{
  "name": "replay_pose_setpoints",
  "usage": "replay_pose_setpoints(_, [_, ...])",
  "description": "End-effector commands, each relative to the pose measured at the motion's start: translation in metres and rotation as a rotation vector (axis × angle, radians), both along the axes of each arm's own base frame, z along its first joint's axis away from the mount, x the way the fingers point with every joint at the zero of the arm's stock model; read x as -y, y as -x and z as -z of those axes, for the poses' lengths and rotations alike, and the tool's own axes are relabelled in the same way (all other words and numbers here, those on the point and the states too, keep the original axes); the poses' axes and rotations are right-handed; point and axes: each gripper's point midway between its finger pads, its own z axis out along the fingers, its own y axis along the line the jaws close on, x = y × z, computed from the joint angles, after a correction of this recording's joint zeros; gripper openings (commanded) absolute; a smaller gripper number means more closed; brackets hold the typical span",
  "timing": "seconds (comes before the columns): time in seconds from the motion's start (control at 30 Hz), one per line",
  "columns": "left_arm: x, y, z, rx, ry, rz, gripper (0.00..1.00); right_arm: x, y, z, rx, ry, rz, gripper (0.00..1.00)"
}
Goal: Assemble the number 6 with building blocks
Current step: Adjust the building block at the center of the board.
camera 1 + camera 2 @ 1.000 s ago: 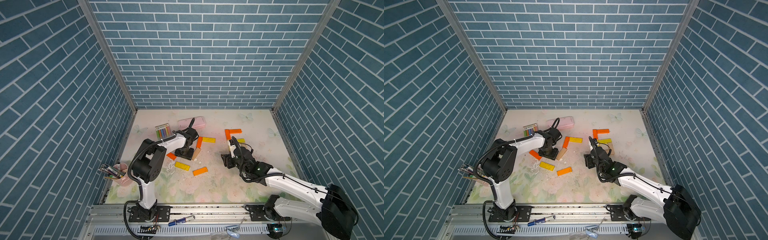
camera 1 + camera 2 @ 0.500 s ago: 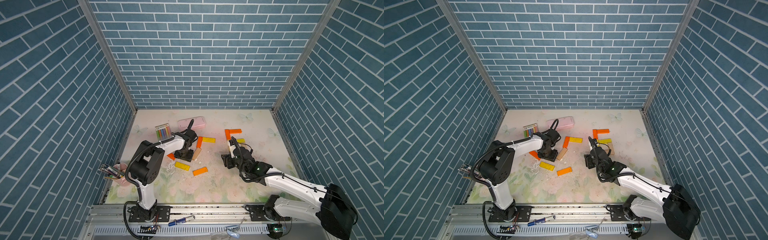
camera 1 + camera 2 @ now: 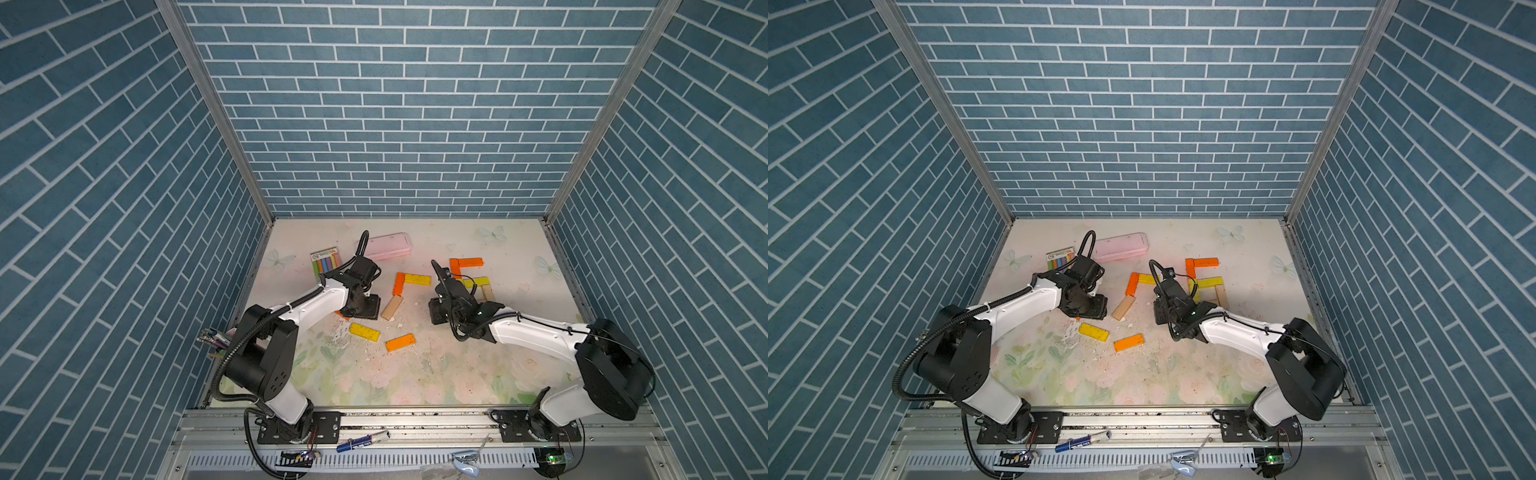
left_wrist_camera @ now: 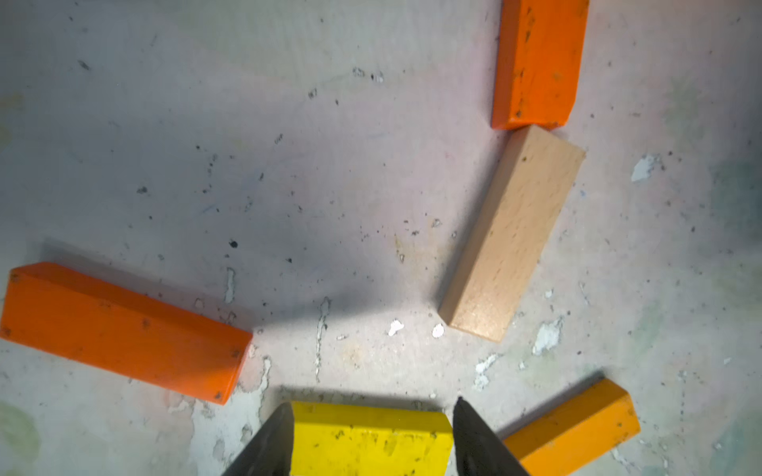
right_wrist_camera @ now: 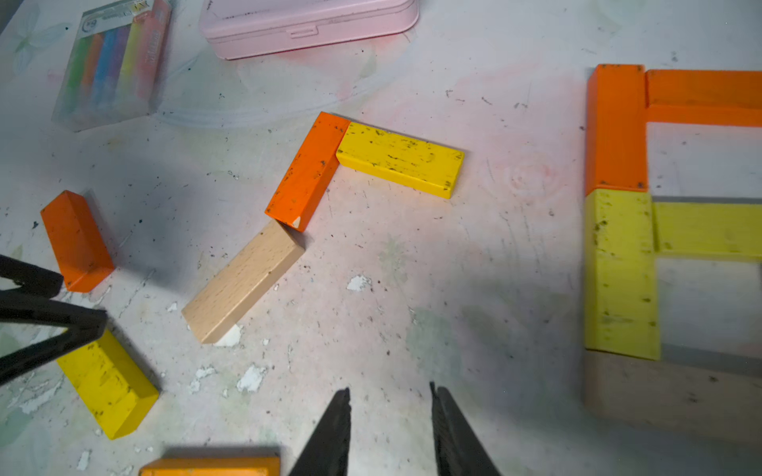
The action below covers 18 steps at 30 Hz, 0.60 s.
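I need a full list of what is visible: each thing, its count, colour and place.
figure blocks: six, orange, yellow, tan, joined, table's right half.
bent-row blocks: three, orange, yellow, tan, mid-table.
loose blocks: three, two orange, one yellow, near the left gripper.
case: one, pink, far side.
chalk pack: one, clear, coloured sticks, beside the case.
pens: several, mixed, left table edge.
table: one, pale floral.
walls: three, blue brick.
arms: two, white and black, front rail.
left gripper: one, black, fingertips over the yellow loose one, grip unclear.
right gripper: one, black, open, empty, beside the figure blocks.
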Motion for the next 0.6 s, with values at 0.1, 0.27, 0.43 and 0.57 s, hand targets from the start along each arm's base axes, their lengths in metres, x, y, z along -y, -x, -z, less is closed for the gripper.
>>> replay_pose_setpoints(0.1, [-0.005, -0.025, 0.016, 0.082, -0.017, -0.094, 0.63, -0.024, -0.005, 0.012, -0.099, -0.055, 0.126, 0.29])
replay_pose_setpoints(0.27, [-0.004, -0.032, 0.025, 0.095, -0.022, -0.097, 0.63, -0.036, -0.01, 0.028, -0.153, -0.084, 0.2, 0.27])
replay_pose_setpoints(0.43, [-0.003, -0.031, 0.034, 0.08, -0.028, -0.091, 0.63, -0.041, -0.011, 0.042, -0.191, -0.111, 0.266, 0.26])
replay_pose_setpoints(0.57, [-0.003, -0.03, 0.039, 0.077, -0.027, -0.083, 0.64, -0.046, -0.013, 0.051, -0.217, -0.114, 0.288, 0.26])
